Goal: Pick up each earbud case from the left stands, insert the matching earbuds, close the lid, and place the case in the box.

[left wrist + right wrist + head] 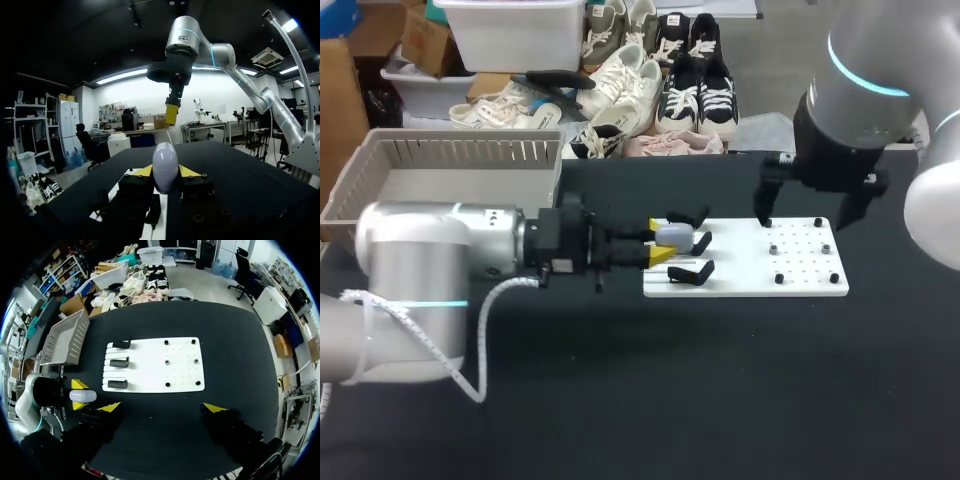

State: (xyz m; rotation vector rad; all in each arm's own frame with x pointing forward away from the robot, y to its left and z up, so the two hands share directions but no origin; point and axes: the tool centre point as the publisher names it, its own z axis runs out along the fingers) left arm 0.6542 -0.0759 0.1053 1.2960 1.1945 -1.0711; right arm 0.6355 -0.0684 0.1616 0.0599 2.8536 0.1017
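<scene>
Head view: left gripper (665, 241), fingers clamped on the earbud case (676, 235), holds it at the stands (690, 270), presumably carrying it to the box. Right gripper (805, 212), fingers wide apart, hovers over the white board (740, 272), likely idle.

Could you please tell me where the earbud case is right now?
In the head view, the earbud case is held in the left gripper, by the left end of the white board, beside the black stands.

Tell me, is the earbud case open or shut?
Shut: the earbud case is one smooth shell, no gap, held in the left tool.
</scene>
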